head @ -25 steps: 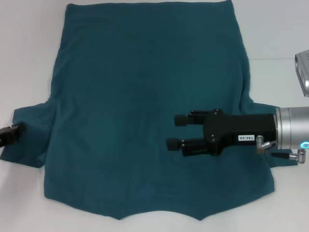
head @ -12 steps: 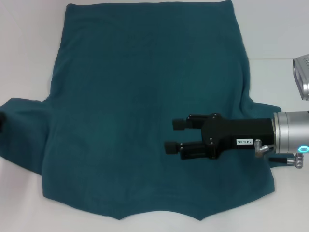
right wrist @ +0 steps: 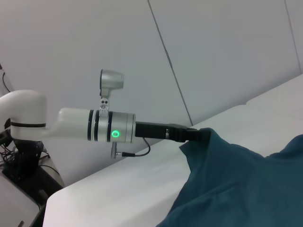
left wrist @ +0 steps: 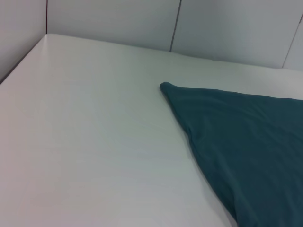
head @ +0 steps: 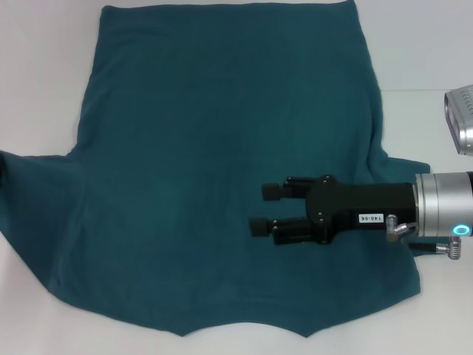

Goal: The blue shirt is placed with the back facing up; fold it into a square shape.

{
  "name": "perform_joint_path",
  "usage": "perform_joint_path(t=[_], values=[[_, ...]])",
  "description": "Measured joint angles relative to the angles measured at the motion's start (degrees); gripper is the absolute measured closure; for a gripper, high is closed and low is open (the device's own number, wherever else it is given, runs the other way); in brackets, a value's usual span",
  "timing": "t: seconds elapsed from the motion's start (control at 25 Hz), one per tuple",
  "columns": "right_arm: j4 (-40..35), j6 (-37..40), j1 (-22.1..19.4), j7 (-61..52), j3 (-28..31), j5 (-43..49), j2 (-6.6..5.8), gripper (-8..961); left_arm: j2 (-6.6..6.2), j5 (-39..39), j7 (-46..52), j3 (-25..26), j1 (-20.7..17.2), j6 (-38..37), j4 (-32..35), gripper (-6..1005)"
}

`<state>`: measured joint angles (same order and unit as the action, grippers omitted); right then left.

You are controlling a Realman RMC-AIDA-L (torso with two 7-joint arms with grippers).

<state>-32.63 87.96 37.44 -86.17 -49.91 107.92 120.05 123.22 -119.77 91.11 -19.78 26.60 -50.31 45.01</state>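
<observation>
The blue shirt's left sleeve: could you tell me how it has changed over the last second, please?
The left gripper, shut on the sleeve, has pulled it outward past the head view's left edge, stretching the blue shirt taut. The right gripper, open, has drifted slightly lower over the shirt. The shirt's body has stayed flat.

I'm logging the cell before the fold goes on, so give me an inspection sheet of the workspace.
Surface: white table, bare around the cloth.
Job's things: the blue shirt lies spread out, plain side up; its sleeve on the robot's left is lifted and pulled outward.
Clutter: nothing seen.
Grippers: right gripper open, over the shirt's lower right part, holding nothing; left gripper is out of the head view, but the right wrist view shows it shut on the lifted sleeve.
Cables: a thin black lead loops under the left wrist.
Surroundings: pale panelled walls behind the table.
</observation>
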Motion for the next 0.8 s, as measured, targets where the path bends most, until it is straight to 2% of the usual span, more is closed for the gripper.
perform_joint_path(t=[0.52,0.64,0.8], values=[[0.07,-0.56,-0.35,0.13,-0.37,-1.27,-0.08,100,0.36,0.62,-0.87,0.00,1.56,-0.42,0.23,996],[0.07,-0.85,-0.34,0.13,-0.36,-1.26,-0.10,100,0.54,0.64,0.30,0.01,1.07,-4.22,0.93,996],[0.05,-0.87,-0.32,0.13,-0.37,-1.27,-0.09,99,0.47,0.27,2.64,0.00,0.20,-13.89,1.89,996]])
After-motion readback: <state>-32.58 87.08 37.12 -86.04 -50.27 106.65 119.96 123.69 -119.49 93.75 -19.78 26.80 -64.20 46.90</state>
